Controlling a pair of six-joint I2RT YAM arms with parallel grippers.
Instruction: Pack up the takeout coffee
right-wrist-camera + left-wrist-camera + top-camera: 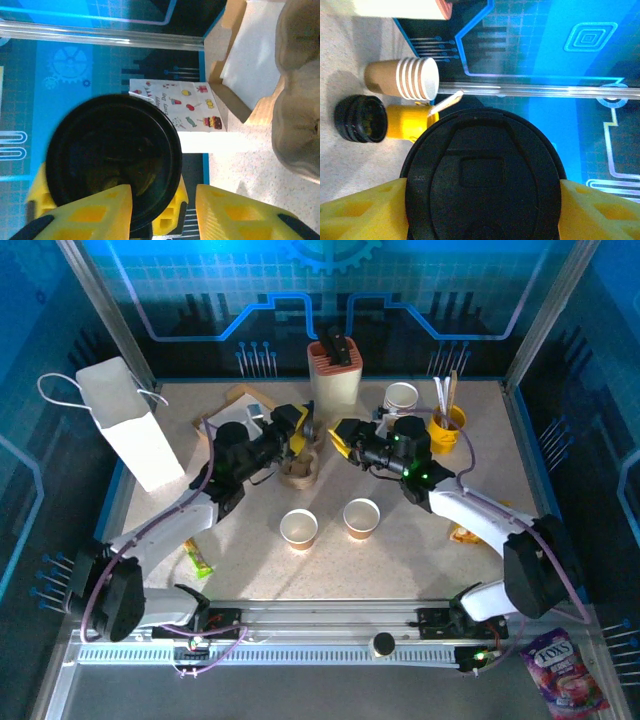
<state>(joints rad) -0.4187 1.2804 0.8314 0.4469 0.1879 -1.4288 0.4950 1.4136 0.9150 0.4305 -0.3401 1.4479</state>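
Black lid (482, 175) clamped in the left hand (482, 202) (rim against both fingers); right hand (162, 207) parted, the same lid (112, 160) in front of it.

- The table (400, 565) has a pale speckled top.
- A white paper bag (125, 430) with cord handles stands at its left edge.
- A tan paper cup (299, 528) and a second cup (361, 517), both lidless and upright, stand near each other in the middle.
- A green packet (198, 559) lies front left.
- A brown moulded cup carrier (298, 473) sits behind the two cups.
- A tall tan holder (334, 380), a stack of nested cups (401, 397) and a yellow pot (447, 430) of utensils stand along the back.
- A pile of black lids (360, 119) lies just beside the yellow pot.
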